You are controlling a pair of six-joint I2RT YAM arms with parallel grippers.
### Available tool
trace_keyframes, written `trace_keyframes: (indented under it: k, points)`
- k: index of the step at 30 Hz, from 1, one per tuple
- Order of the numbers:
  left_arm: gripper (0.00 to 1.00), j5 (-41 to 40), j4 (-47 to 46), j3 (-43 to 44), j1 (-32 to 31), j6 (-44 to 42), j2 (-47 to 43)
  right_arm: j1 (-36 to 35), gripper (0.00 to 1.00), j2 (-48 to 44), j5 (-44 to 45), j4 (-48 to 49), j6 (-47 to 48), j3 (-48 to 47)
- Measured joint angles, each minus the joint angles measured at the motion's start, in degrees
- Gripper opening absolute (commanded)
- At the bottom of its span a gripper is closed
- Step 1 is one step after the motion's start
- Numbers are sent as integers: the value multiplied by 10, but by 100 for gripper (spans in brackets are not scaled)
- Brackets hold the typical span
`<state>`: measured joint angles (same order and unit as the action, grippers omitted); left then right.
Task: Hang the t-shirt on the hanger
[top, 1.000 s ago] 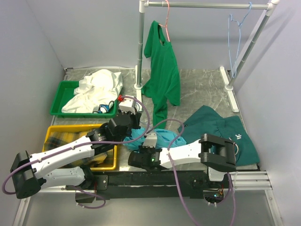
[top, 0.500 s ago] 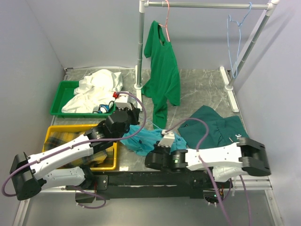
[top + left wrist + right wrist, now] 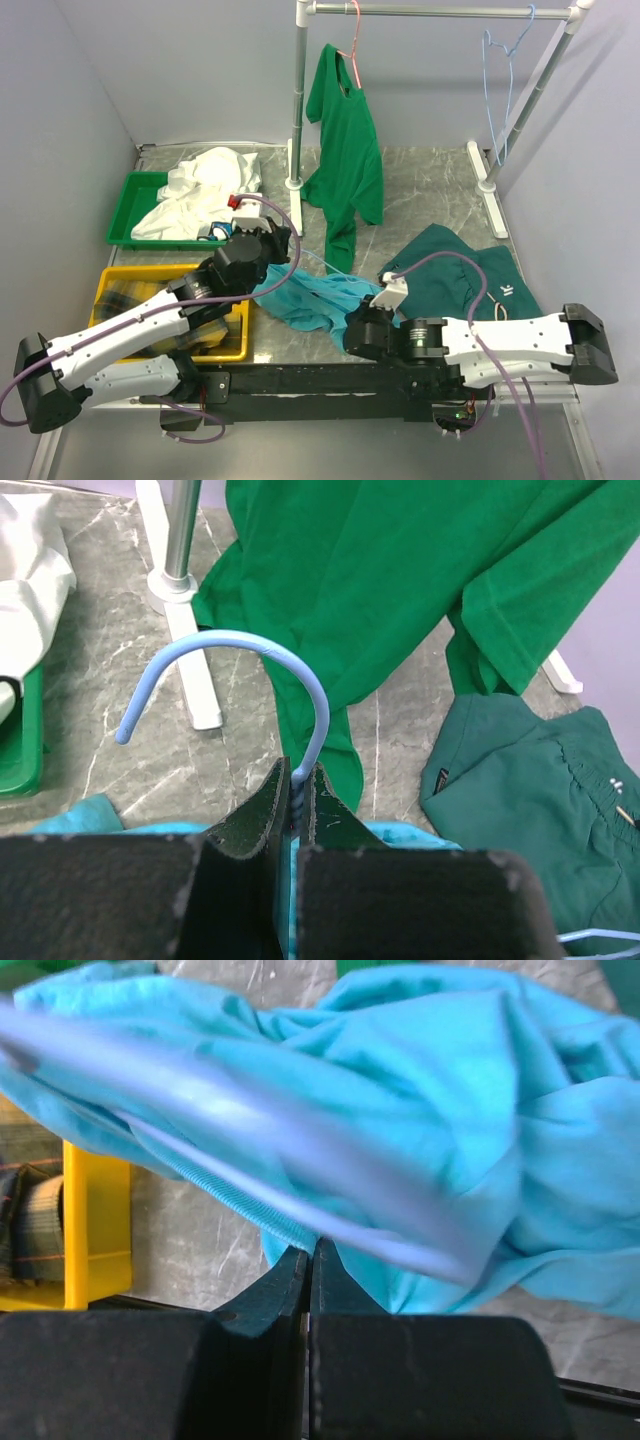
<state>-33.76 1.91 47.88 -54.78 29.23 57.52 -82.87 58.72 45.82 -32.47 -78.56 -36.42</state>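
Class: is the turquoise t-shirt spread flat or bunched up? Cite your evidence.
Bunched up: the t-shirt lies in a crumpled heap of overlapping folds, not spread flat.

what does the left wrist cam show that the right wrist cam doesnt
Left wrist only: the hook of the hanger, clamped in the left gripper, plus the hanging green shirt, the dark teal garment and the rack post. Right wrist only: the yellow bin, and the right gripper shut on the collar of the t-shirt. Both: the t-shirt lying on the marble table.
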Motion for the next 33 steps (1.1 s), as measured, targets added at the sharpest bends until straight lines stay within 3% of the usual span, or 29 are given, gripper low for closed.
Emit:
trace_keyframes:
  k: [13,25,33]
  points:
    - [1,-13,-83,-78,0,0,-50,70,0,-189,-25,-25,70,24]
    - [1,-26,-93,-92,-1,0,-72,94,0,-224,-45,-52,110,24]
    - [1,-42,-108,-104,-1,-1,-78,99,0,-222,-45,-95,151,-45]
